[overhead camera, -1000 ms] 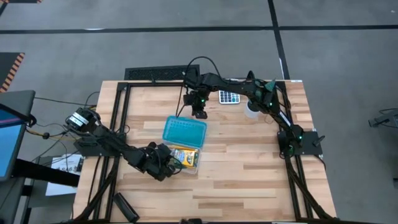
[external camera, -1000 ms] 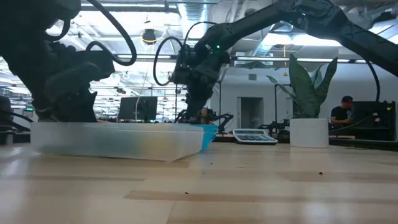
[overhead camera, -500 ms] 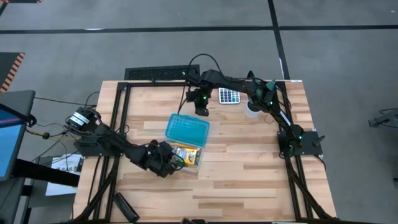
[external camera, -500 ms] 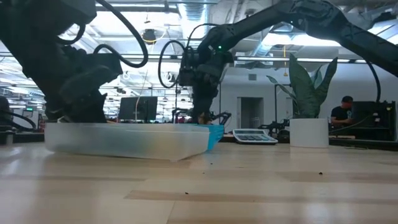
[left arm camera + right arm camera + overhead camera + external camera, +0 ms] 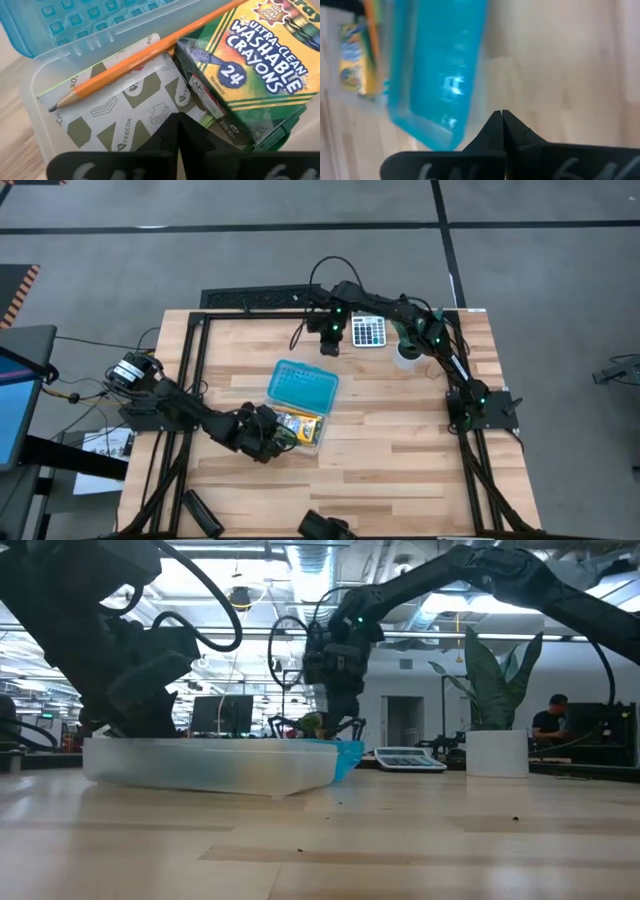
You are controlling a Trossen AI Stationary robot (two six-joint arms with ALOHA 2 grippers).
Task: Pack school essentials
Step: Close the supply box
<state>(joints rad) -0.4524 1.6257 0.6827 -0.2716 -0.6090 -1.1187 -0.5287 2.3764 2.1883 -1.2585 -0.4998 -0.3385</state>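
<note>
I read the packing as nearly done. The clear plastic pencil case (image 5: 35,105) already holds the green box of crayons (image 5: 245,65), an orange pencil (image 5: 145,55) and a green-white printed packet (image 5: 125,115). Its translucent blue lid (image 5: 301,387) lies partly over the case's far edge, not yet seated. My left gripper (image 5: 262,435), fingers together, sits at the case's near end. My right gripper (image 5: 331,343), fingers together and empty, hangs beyond the lid near the grey calculator (image 5: 368,332). Closing remains.

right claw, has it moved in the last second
Yes. In the high view the right claw has pulled back from the blue lid toward the grey calculator at the table's far edge.
</note>
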